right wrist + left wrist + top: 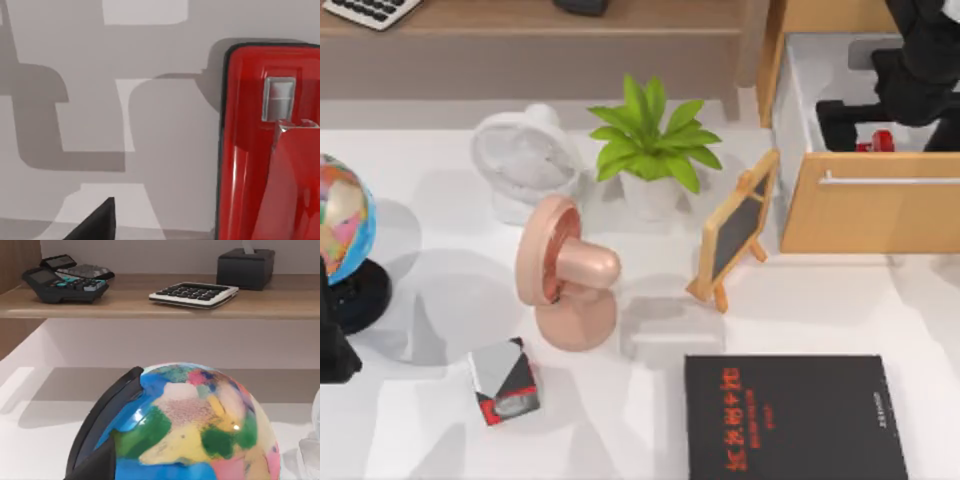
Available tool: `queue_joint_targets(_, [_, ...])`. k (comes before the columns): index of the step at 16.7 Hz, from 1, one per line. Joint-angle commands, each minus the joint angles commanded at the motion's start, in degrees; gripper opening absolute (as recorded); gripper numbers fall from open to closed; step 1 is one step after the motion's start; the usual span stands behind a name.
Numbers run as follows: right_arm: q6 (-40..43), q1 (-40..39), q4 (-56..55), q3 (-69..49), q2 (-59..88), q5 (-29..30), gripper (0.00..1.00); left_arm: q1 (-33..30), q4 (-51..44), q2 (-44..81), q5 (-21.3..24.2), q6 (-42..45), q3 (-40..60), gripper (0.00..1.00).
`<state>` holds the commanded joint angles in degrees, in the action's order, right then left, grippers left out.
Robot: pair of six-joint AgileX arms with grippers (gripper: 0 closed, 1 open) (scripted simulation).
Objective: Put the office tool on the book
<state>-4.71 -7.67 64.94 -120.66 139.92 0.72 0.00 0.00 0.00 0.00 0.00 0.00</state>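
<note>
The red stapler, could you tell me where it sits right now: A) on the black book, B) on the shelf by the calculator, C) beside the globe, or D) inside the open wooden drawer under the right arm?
D: the top view shows the red stapler inside the open wooden drawer, beneath the right gripper, far from the black book.

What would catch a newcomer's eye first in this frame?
Probably the right arm reaching into the open wooden drawer at the top view's upper right, where the red stapler sits; the right wrist view has that stapler up close. Next come the big black book with red characters at the bottom right, and the colourful globe at the left edge, by the parked left arm.
</note>
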Motion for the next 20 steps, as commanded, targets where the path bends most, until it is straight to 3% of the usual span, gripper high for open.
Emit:
queue_joint_targets(7, [0.1,0.2,-1.2,-0.1,1.4,-0.1,1.00,0.0,0.0,0.0,0.0,0.0,0.0,1.00])
queue_joint_targets(20, [0.1,0.2,-1.2,-0.1,1.4,-0.1,0.02,0.0,0.0,0.0,0.0,0.0,0.0,1.00])
